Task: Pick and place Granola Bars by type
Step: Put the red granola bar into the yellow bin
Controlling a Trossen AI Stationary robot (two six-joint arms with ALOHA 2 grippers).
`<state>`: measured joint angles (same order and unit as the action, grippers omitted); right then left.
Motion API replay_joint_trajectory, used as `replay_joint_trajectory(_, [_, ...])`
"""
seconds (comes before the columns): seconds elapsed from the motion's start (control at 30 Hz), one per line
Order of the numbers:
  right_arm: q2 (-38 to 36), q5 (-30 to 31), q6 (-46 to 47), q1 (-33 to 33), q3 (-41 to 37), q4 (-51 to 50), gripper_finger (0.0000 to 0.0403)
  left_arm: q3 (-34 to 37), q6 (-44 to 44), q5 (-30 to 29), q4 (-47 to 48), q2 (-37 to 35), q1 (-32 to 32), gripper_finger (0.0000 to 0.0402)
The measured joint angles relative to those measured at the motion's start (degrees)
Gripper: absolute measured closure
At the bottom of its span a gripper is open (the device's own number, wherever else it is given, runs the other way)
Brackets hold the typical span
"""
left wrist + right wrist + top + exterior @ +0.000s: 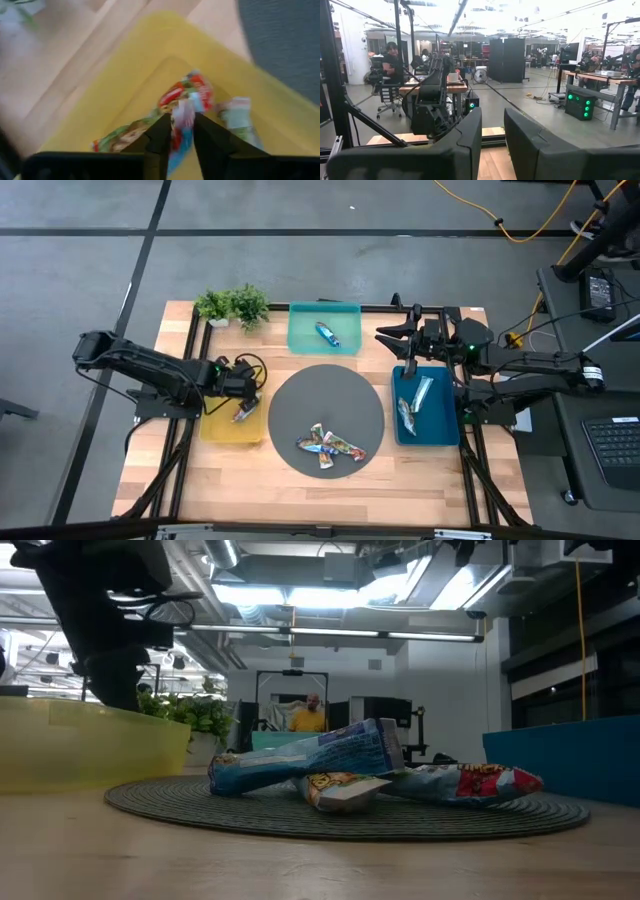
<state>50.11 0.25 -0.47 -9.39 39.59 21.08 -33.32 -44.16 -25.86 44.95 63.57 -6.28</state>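
Yellow tray at the high view's left centre lies under the left hand, whose narrow fingers pinch a red-multicoloured bar over two more. Three bars lie on the round grey mat mid-counter. The right hand, narrowly parted and holding nothing, hovers above the dark-blue tray.

Grey concrete floor w/ orange cables, bright ceiling lights, black partition behind desks.
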Motion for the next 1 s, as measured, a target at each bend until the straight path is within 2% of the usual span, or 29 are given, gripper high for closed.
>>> replay_joint_trajectory(0.23, [0.00,-0.07,-0.22,0.00,0.00,-0.24,0.0317,-0.10,2.56,2.82,-5.51,0.09,0.00,0.0240])
replay_joint_trajectory(0.4, [0.02,-0.07,-0.22,0.00,0.00,-0.45,0.0317,-2.84,3.93,0.97,-6.26,0.07,0.00,0.0190])
replay_joint_trajectory(0.63, [0.02,-0.28,-0.22,-0.02,0.02,-5.31,0.0317,-9.29,10.72,-3.91,-6.23,0.07,0.00,0.0184])
replay_joint_trajectory(0.83, [0.04,-5.94,-4.91,1.69,0.07,-9.45,0.0317,-13.70,15.55,-8.27,-6.22,0.05,0.00,0.0187])
replay_joint_trajectory(0.93, [0.36,-4.70,-9.54,5.29,2.11,-16.83,0.0317,-14.84,17.33,-9.00,-6.14,0.05,0.00,0.0187])
replay_joint_trajectory(1.0, [1.42,-0.21,-12.64,8.88,5.23,-24.75,0.0317,-15.34,17.86,-9.12,-5.99,0.05,0.00,0.0187])
